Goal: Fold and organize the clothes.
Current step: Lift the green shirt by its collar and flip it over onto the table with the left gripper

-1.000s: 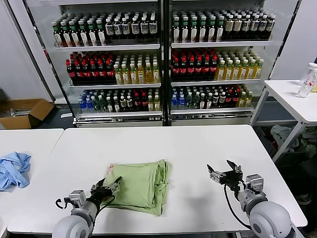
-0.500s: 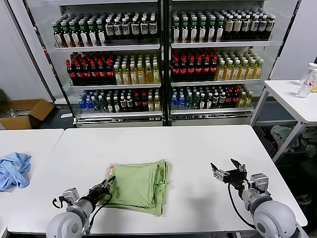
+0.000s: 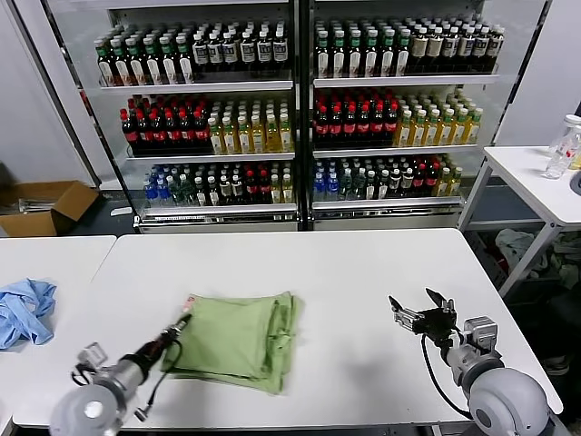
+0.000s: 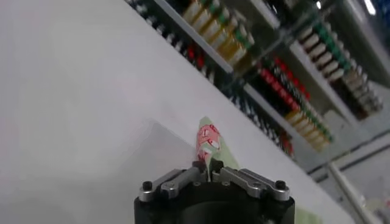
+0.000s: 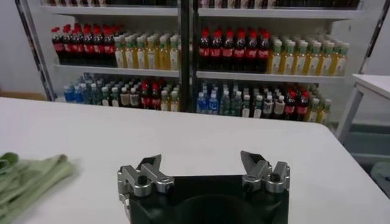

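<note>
Reaching low across the white table (image 3: 363, 272), the left gripper (image 3: 184, 321) pinches the far-left corner of the folded green shirt (image 3: 238, 338), while the right gripper (image 3: 422, 313) hovers spread wide, well apart. Left wrist view: closed fingers (image 4: 195, 173) clamp cloth bearing a red-and-white print (image 4: 209, 137). Right wrist view: parted fingers (image 5: 149, 172), shirt (image 5: 27, 179) off to one side.

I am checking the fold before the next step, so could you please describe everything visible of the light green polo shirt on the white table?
The light green polo shirt of soft cloth lies folded into a layered, roughly rectangular bundle on the white table, near its front edge. Stacked folds show along the side toward the right arm. A corner bearing a red-and-white print sticks out, and the left claw is shut on that corner. The open right claw hovers well apart. Collar and buttons are not visible.
</note>
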You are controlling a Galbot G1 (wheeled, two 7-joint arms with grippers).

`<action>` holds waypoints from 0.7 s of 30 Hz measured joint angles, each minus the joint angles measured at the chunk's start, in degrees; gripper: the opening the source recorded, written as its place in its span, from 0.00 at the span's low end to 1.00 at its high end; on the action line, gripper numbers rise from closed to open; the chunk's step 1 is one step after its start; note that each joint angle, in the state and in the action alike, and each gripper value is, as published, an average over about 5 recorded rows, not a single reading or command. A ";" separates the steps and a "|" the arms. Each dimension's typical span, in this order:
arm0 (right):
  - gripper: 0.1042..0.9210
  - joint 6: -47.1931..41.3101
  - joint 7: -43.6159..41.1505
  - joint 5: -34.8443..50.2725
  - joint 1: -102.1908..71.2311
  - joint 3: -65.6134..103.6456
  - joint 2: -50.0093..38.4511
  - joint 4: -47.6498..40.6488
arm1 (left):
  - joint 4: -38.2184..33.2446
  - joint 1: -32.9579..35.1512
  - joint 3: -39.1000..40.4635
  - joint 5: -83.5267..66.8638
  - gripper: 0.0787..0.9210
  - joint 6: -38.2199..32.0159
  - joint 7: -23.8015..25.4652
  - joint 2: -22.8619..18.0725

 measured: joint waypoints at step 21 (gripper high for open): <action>0.88 1.09 -0.58 -1.32 0.54 -2.22 0.98 2.60 | -10.40 -1.24 -4.04 1.37 0.02 -0.58 -6.96 4.26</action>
